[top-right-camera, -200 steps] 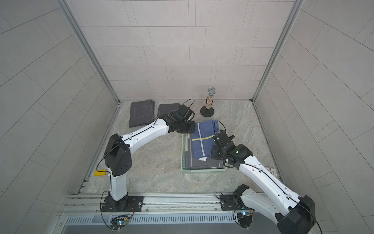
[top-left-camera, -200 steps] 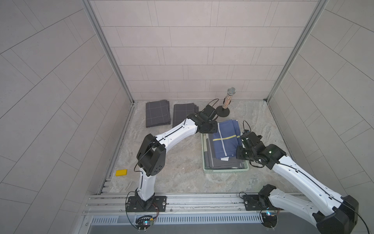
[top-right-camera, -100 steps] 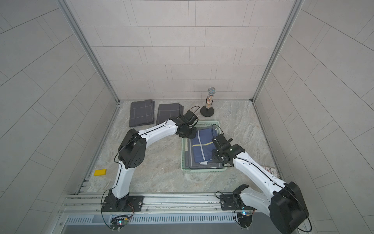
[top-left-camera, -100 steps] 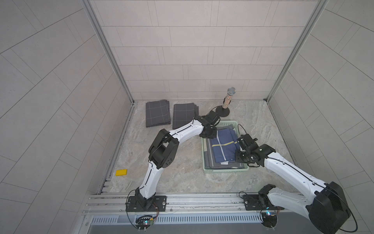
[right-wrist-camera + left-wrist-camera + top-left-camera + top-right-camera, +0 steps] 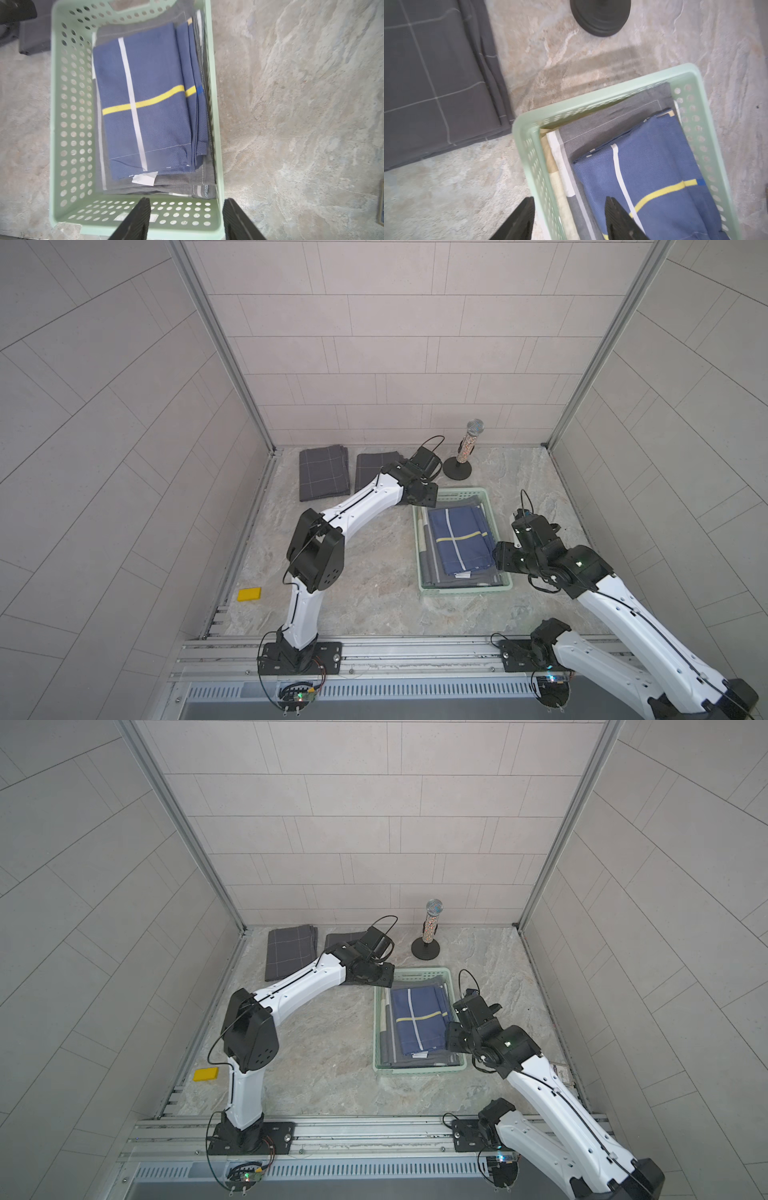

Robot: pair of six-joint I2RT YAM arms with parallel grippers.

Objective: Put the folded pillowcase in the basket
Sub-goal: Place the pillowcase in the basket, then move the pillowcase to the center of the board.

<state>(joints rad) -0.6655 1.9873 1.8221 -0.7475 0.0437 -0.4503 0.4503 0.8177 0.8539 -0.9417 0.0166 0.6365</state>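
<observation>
Folded blue pillowcase with white and yellow stripes (image 5: 459,541) lies flat inside shallow mint-green perforated plastic basket (image 5: 465,591), atop folded grey cloths (image 5: 162,185). Left fingers (image 5: 523,220) spread apart, gripping nothing (basket's side wall shows between them in left wrist view, not clamped). Right fingers (image 5: 137,220) likewise apart and empty, above basket's near right corner. Basket sits on marbled grey surface (image 5: 374,572). Dark grey checked folded cloth (image 5: 323,472) lies near back wall. Glittery microphone on round black base (image 5: 457,468) stands just beyond basket.
</observation>
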